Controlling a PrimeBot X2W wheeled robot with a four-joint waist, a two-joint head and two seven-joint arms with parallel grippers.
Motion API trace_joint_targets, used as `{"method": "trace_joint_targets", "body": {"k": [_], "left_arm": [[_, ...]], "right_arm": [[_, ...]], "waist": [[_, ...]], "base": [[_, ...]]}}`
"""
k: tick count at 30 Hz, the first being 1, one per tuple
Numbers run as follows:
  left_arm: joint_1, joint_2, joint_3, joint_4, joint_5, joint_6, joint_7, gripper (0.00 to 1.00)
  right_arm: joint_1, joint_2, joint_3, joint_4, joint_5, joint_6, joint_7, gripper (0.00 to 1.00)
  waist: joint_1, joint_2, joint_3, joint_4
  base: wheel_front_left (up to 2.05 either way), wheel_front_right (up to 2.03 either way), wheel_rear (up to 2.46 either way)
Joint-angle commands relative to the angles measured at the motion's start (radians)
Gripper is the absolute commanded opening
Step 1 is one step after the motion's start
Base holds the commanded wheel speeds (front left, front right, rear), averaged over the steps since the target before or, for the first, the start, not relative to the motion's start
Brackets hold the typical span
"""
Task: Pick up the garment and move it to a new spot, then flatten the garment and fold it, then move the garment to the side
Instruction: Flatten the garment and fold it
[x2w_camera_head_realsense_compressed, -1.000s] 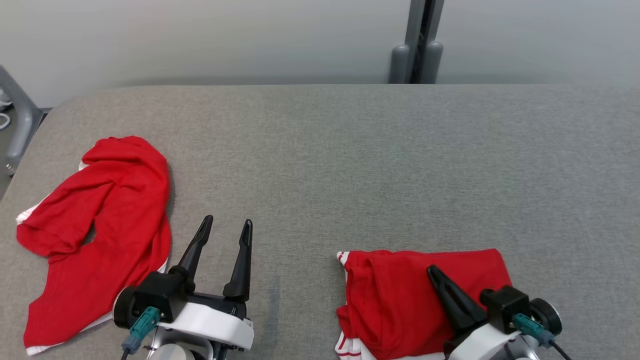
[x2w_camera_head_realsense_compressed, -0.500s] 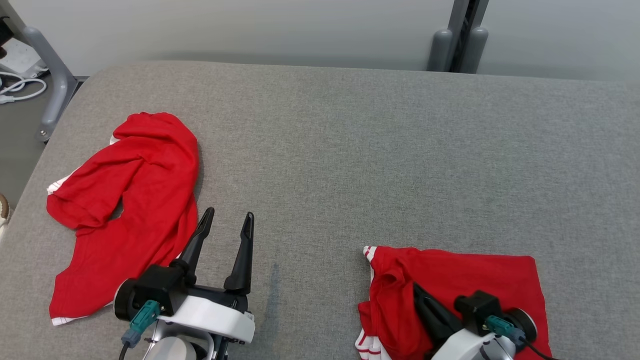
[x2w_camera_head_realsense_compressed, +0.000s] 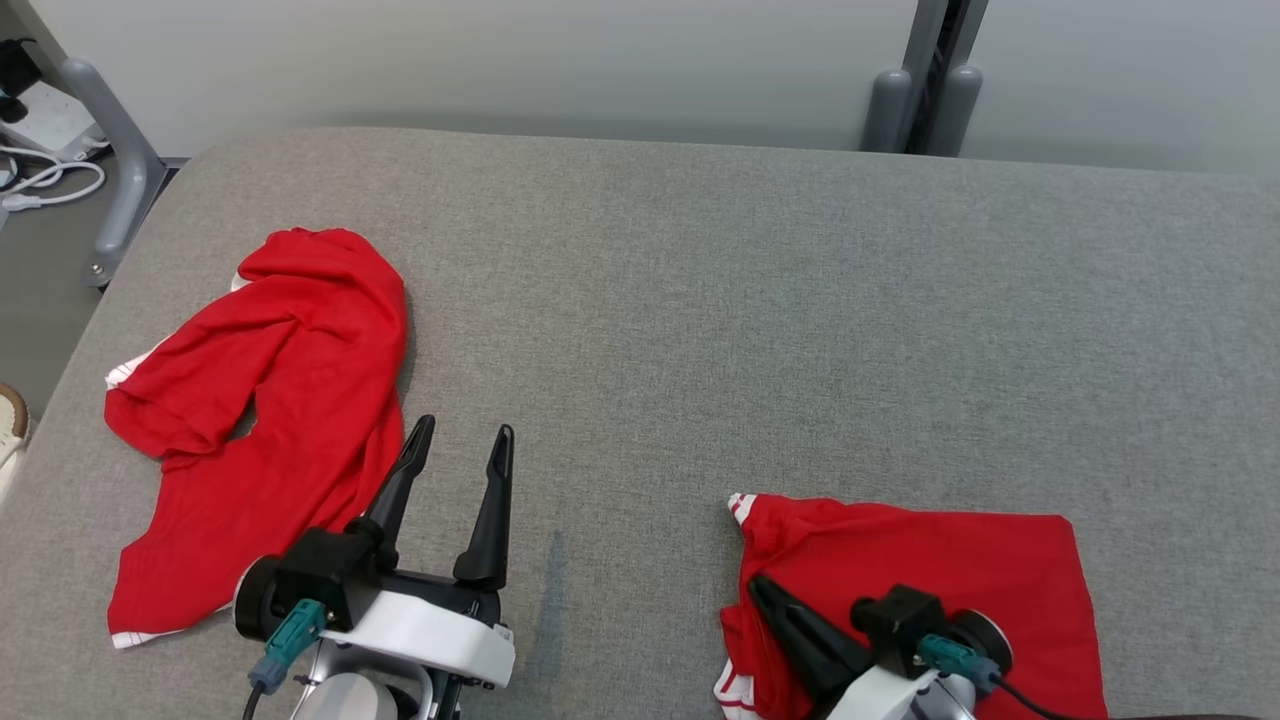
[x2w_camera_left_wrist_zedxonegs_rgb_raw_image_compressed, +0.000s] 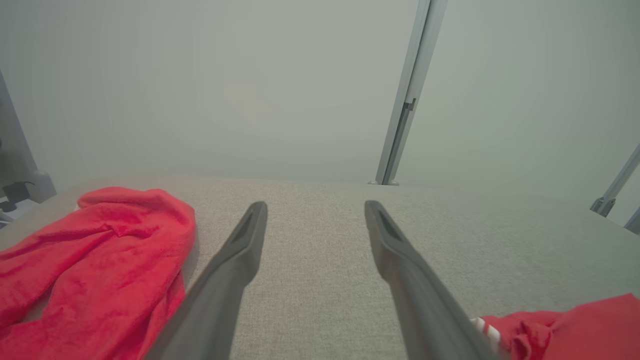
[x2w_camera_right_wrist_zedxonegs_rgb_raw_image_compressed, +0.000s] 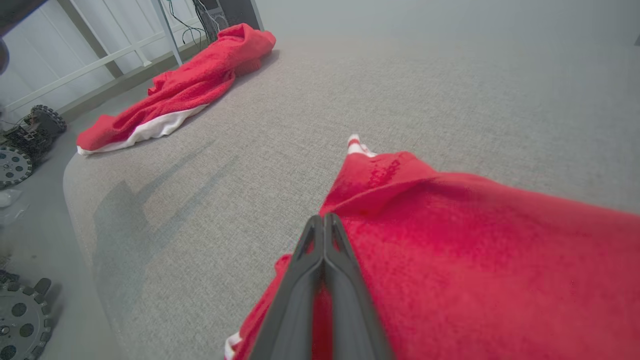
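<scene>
Head view, grey table (x2w_camera_head_realsense_compressed: 700, 300) seen from above; two red garments lie on it, well apart. The folded garment (x2w_camera_head_realsense_compressed: 930, 570) is set at the near right as a roughly rectangular pad, its white-striped corner turned toward the middle; the crumpled garment (x2w_camera_head_realsense_compressed: 270, 400) is spread, unfolded, at the left, near the table's edge. The right gripper (x2w_camera_head_realsense_compressed: 765, 587) is shown fully closed, fingers pressed together and laid low over the left margin of the folded garment; no cloth is seen pinched between the tips. The left gripper (x2w_camera_head_realsense_compressed: 465, 428) is held wide open and empty above bare table, just beside the crumpled garment's right edge.

Change over the last second: the whole picture has been shifted rightward, which is attributed to the camera and not to the garments; against the cloth itself, however, the closed right fingers have been carried from the middle of the folded garment to its left margin, and the bunched ridge formerly seen along that margin is now flatter.

Interpretation: a smoothing stroke is judged to have been completed; the fold on this piece appears nearly finished, with only the move to the side outstanding; the crumpled garment is untouched and is judged to be the next piece.
</scene>
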Motion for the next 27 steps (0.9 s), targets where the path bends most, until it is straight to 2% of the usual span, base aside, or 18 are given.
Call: {"method": "trace_joint_targets", "body": {"k": [1, 3, 13, 27], "left_arm": [[-0.004, 0.004, -0.001, 0.000, -0.003, 0.001, -0.001, 1.00], [-0.005, 0.004, -0.001, 0.000, -0.002, 0.001, -0.001, 1.00], [0.007, 0.004, 0.002, 0.011, 0.001, -0.004, -0.001, 1.00], [-0.008, 0.004, -0.009, 0.012, 0.001, -0.008, -0.001, 1.00]], "right_arm": [[-0.021, -0.008, 0.022, 0.016, 0.010, 0.000, -0.006, 0.00], [-0.032, -0.011, 0.031, 0.029, 0.018, 0.000, -0.006, 0.00], [-0.038, -0.010, -0.092, 0.062, -0.018, 0.000, -0.006, 0.00], [-0.100, 0.004, -0.135, 0.167, -0.050, 0.000, -0.006, 0.00]], "waist": [[0.0000, 0.0000, 0.001, 0.002], [0.0000, 0.0000, 0.001, 0.003], [0.0000, 0.0000, -0.012, 0.003], [0.0000, 0.0000, 0.004, 0.019]], "base": [[0.00, 0.00, 0.00], [0.00, 0.00, 0.00], [0.00, 0.00, 0.00], [0.00, 0.00, 0.00]]}}
